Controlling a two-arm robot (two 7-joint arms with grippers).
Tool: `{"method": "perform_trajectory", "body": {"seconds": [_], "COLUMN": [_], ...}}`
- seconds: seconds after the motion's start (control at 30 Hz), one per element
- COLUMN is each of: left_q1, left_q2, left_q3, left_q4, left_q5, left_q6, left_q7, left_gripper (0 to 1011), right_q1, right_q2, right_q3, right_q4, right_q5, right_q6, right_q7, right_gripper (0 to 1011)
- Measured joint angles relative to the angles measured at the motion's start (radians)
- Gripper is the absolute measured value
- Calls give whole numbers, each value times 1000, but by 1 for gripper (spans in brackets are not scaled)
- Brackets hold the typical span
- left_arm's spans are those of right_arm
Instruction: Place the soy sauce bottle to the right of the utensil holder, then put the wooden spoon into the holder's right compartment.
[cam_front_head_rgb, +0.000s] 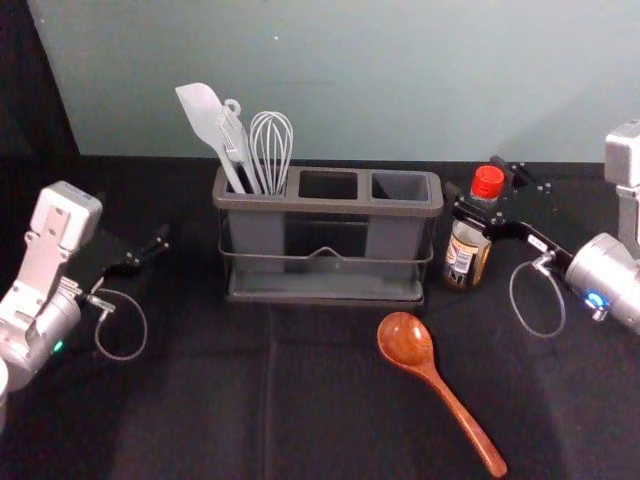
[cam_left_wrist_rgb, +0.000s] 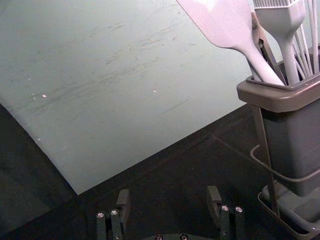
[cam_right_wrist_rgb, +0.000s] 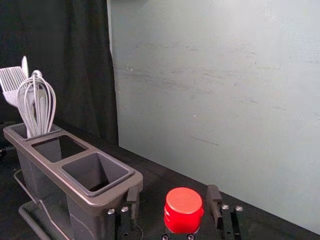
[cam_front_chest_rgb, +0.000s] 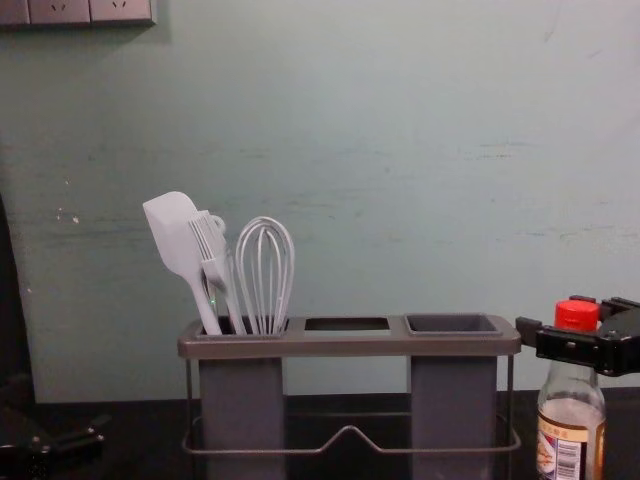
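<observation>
The soy sauce bottle (cam_front_head_rgb: 468, 250) is upright just right of the utensil holder (cam_front_head_rgb: 325, 297). Around its neck, below the red cap (cam_right_wrist_rgb: 183, 210), is my right gripper (cam_front_head_rgb: 478, 182); in the right wrist view that gripper (cam_right_wrist_rgb: 174, 197) is open, with gaps on both sides of the cap. The wooden spoon (cam_front_head_rgb: 436, 378) lies on the black cloth in front of the holder, bowl toward it and handle slanting to the near right. My left gripper (cam_front_head_rgb: 160, 242) waits left of the holder; in its wrist view the gripper (cam_left_wrist_rgb: 168, 196) is open and empty.
A white spatula (cam_front_chest_rgb: 178, 240), a brush (cam_front_chest_rgb: 214, 255) and a whisk (cam_front_chest_rgb: 265, 270) stand in the holder's left compartment. The middle and right compartments (cam_right_wrist_rgb: 95, 172) are empty. A pale wall (cam_front_head_rgb: 350, 80) rises behind the table.
</observation>
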Motion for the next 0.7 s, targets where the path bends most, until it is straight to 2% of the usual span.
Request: {"method": "perform_trajectory", "body": {"seconds": [0.2,0.3,0.53,0.7], "left_q1": [0,0,0,0], "left_q2": [0,0,0,0], "left_q3": [0,0,0,0], "left_q4": [0,0,0,0], "left_q5": [0,0,0,0], "left_q6": [0,0,0,0], "left_q7": [0,0,0,0], "left_gripper": [1005,1005,1005,1005], "right_q1": [0,0,-30,-75], "right_q2": [0,0,16,45], "right_q3": [0,0,15,39], "right_q4": [-1,-1,-59,-146], "right_q5": [0,0,-4,1], "right_q6": [0,0,-2,25], "right_q7": [0,0,-16,-30], "right_gripper": [1002,1000,1002,1000]}}
